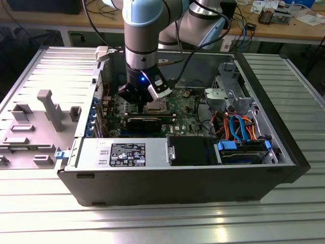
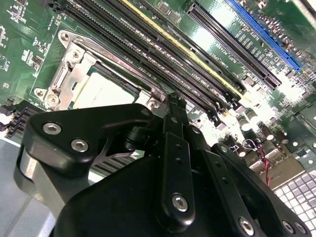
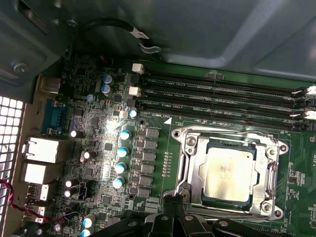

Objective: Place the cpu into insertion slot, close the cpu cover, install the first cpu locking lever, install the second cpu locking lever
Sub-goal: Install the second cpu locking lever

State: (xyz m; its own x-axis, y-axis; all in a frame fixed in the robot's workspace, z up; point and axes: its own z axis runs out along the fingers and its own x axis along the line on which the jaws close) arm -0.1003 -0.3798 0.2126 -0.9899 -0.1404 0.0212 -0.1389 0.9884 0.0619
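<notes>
The cpu (image 3: pixel 229 173) lies flat in the insertion slot (image 3: pixel 188 141), its silvery-grey top showing in both wrist views (image 2: pixel 106 94). The cpu cover (image 3: pixel 269 170) lies down around it as a metal frame, the chip showing through its window. My gripper (image 3: pixel 172 200) hangs just above the green board at one corner of the socket, its black fingers drawn together with nothing seen between them. In the second wrist view the gripper (image 2: pixel 172 104) tips sit beside the socket's corner screw. In the exterior view the gripper (image 1: pixel 142 101) is low inside the open case, right by the socket (image 1: pixel 158 105).
Long black memory slots (image 3: pixel 222 94) run close along one side of the socket. A row of capacitors (image 3: pixel 121 158) and rear ports (image 3: pixel 42 148) lie on the other side. The power supply (image 1: pixel 122 152), drive cage (image 1: pixel 228 94) and coloured cables (image 1: pixel 238 129) crowd the case.
</notes>
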